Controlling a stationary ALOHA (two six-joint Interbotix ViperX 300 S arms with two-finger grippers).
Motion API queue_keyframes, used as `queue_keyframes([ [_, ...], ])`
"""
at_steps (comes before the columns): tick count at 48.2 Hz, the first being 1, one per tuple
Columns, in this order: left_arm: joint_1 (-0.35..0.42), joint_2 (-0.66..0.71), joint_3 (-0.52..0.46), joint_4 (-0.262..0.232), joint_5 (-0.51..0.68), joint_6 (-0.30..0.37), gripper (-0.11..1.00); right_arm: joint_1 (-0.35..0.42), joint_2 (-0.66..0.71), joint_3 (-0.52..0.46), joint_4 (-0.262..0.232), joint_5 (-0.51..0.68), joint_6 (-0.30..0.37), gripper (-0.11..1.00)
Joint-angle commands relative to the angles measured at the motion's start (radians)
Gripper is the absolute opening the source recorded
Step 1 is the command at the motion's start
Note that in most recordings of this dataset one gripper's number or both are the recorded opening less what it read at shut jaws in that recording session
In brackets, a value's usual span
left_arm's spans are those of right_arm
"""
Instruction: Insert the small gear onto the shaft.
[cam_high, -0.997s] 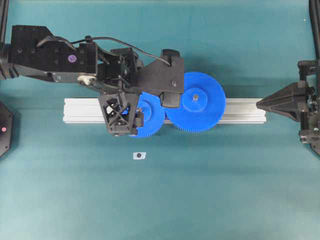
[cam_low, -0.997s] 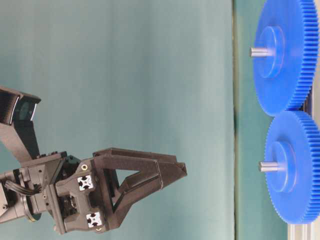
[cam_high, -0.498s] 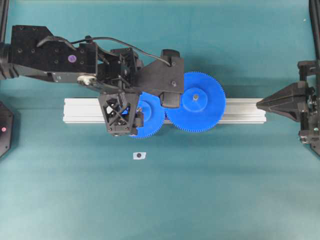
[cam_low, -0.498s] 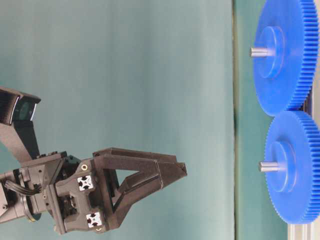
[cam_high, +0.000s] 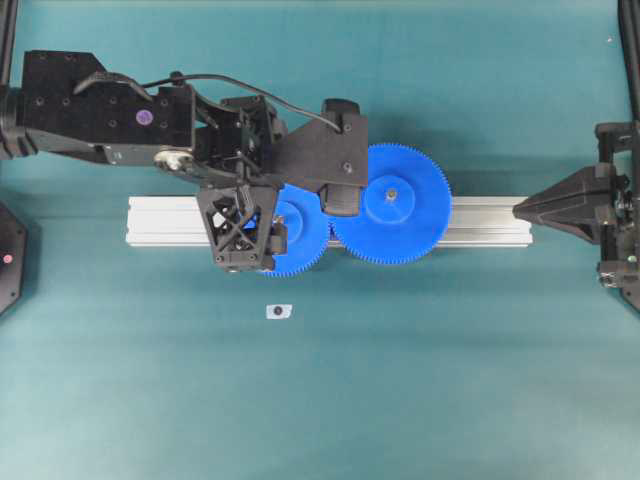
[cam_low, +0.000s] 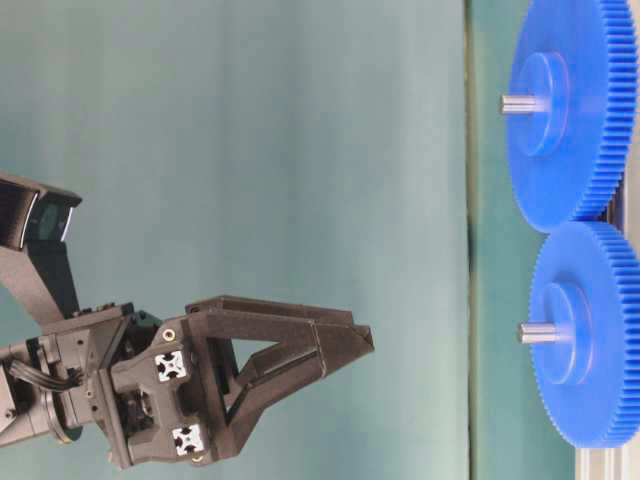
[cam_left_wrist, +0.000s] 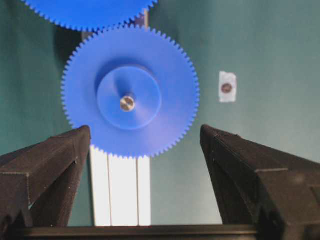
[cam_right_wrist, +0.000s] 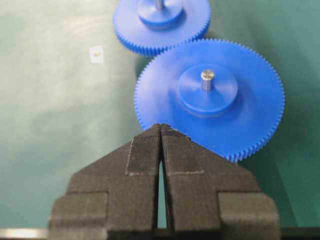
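Note:
The small gear (cam_left_wrist: 150, 75) sits on the aluminium rail (cam_high: 170, 220), and the silvery end of the shaft (cam_left_wrist: 127, 103) shows at its hub centre. My left gripper (cam_left_wrist: 145, 131) hangs well above it, pointing down, open and holding nothing. In the table-level view the left gripper (cam_low: 365, 340) is far from the small gear (cam_low: 600, 330), with the shaft (cam_low: 535, 333) standing out of the hub. From overhead the left gripper (cam_high: 290, 210) covers part of the small gear (cam_high: 305, 240). My right gripper (cam_high: 516, 208) is shut and empty at the rail's right end.
The wider blue gear (cam_high: 390, 205) meshes with the small one on the rail; it lies just ahead of the right gripper (cam_right_wrist: 161, 127) in the right wrist view. A small white tag with a dark dot (cam_high: 279, 311) lies on the teal table in front of the rail.

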Motion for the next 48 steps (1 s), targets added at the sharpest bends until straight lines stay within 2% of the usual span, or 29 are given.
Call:
queue_keyframes([
  [1, -0.005, -0.029, -0.026, 0.002, -0.002, 0.002, 0.84, -0.002, -0.002, -0.011, 0.003, -0.008, 0.011, 0.02],
  [48, -0.008, -0.035, -0.044, 0.005, 0.011, 0.003, 0.84, -0.002, -0.028, -0.008, 0.003, 0.018, 0.012, 0.02],
])
